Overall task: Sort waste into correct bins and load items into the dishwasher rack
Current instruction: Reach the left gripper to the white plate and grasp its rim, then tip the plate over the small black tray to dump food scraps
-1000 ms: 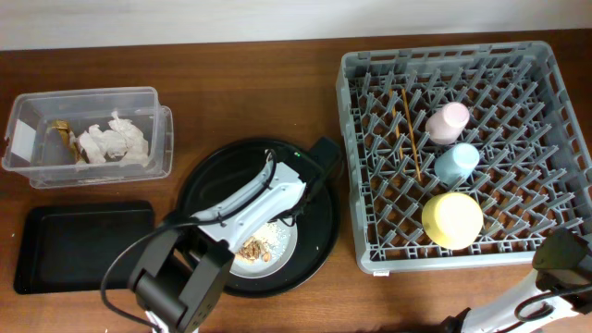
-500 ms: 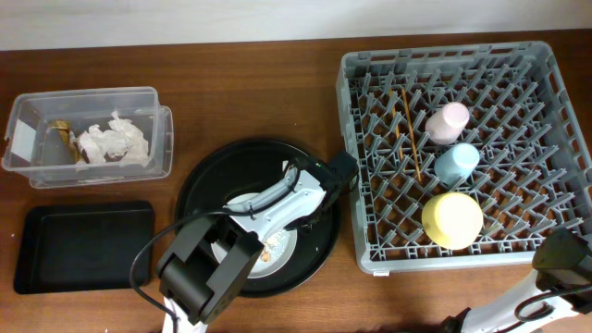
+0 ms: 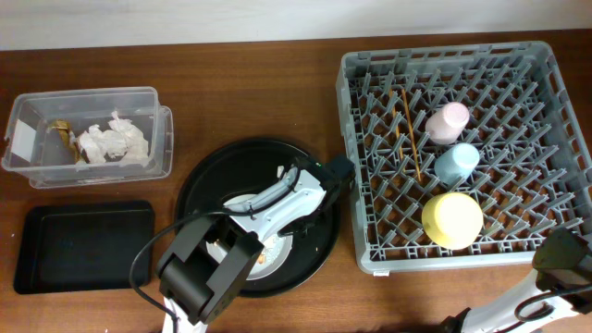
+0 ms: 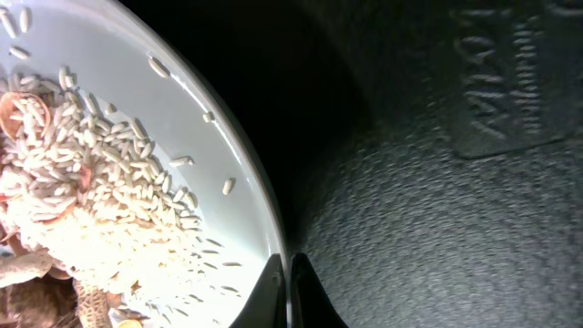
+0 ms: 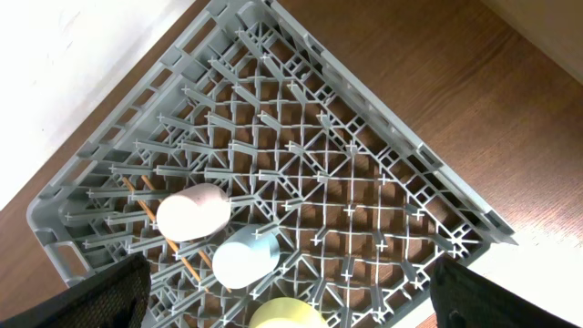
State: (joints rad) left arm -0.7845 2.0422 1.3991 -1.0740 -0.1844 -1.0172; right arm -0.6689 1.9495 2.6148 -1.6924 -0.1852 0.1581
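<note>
The round grey plate (image 4: 196, 100) lies in the large round black tray (image 4: 437, 228), with peanut shells and pale crumbs (image 4: 64, 210) heaped on it. My left gripper (image 4: 290, 278) is shut on the plate's right rim, one finger inside and one outside. From overhead the left arm covers most of the plate (image 3: 277, 248). In the dishwasher rack (image 3: 555, 83) lie the pink cup (image 3: 448, 122), light-blue cup (image 3: 457, 164), yellow bowl (image 3: 452, 220) and chopsticks (image 3: 409, 129). My right gripper (image 5: 287, 278) hangs open high over the rack, holding nothing.
A clear box (image 3: 162, 148) at the far left holds the crumpled napkin (image 3: 113, 143) and a brown wrapper scrap (image 3: 63, 137). The flat black tray (image 3: 83, 245) sits in front of it. The right arm's base (image 3: 564, 259) stands at the table's front right corner.
My left arm swung right across the round tray, and its jaws closed onto the plate's rim. The right arm has not moved.
</note>
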